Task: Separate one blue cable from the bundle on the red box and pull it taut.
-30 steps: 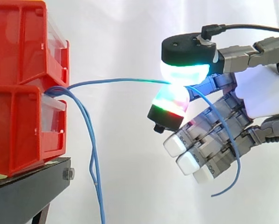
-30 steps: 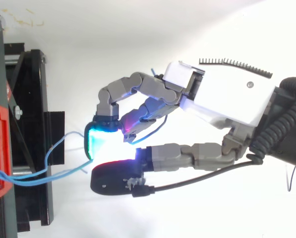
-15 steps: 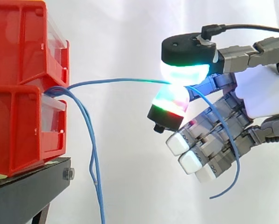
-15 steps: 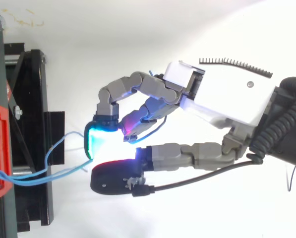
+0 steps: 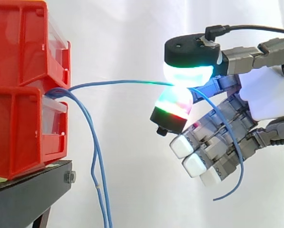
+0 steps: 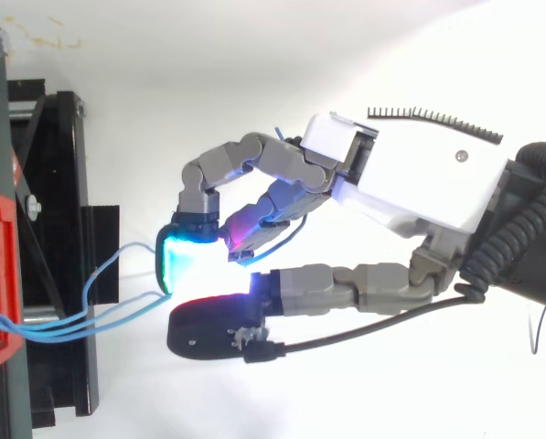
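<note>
Fingertips (image 5: pixel 185 72) glowing cyan and green pinch one blue cable (image 5: pixel 118 82) mid-frame in the side view; the other fingers curl below. The hand (image 5: pixel 268 95) reaches in level from the right edge. That cable runs, slightly bowed, to the red bins (image 5: pixel 18 109) at left, where other cables (image 5: pixel 95 156) hang down.

The hand (image 6: pixel 410 174) has a glossy white shell on its back, edged on one side by a black toothed strip. Its fingers (image 6: pixel 245 151) are chains of grey metal blocks. Two pads (image 5: pixel 187 73) in rounded black caps glow white-cyan, green and red; the others are plain white.
</note>
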Robot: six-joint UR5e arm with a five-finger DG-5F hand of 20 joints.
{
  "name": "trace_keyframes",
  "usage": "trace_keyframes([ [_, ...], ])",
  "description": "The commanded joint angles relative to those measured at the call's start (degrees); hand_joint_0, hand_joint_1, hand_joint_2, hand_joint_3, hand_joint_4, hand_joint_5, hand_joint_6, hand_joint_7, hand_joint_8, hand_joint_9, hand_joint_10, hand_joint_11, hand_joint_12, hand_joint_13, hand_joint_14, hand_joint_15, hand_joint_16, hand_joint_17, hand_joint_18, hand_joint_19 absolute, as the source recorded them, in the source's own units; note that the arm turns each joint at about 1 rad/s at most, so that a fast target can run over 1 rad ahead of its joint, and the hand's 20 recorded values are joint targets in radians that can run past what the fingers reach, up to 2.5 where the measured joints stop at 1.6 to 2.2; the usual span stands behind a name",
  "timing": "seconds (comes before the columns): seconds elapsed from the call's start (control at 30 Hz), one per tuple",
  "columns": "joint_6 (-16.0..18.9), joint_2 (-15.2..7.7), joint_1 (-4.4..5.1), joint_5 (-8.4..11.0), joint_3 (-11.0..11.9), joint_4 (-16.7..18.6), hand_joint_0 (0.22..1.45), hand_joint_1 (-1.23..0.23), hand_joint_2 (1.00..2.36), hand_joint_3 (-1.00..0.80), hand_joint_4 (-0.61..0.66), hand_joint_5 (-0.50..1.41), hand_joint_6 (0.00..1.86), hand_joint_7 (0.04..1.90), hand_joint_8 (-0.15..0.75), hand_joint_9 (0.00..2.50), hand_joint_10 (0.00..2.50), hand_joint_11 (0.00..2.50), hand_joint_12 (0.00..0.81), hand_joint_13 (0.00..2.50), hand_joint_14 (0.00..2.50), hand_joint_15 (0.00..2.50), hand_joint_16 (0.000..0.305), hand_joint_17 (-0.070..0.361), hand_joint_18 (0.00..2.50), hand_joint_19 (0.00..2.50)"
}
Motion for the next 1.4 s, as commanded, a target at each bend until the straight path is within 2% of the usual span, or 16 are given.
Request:
trace_keyframes([
  [0.0,-0.03,0.00,0.00,0.05,0.03,0.00,0.56,-0.85,1.10,0.03,-0.04,-0.08,0.86,1.24,0.395,1.02,0.00,0.36,0.547,0.96,0.01,0.32,0.066,0.149,0.96,0.22],
  [1.37,-0.03,0.00,0.00,-0.04,-0.06,0.00,0.56,-0.85,1.09,0.03,-0.04,-0.08,0.86,1.24,0.399,1.04,0.01,0.41,0.545,0.97,0.01,0.35,0.066,0.149,0.97,0.25],
])
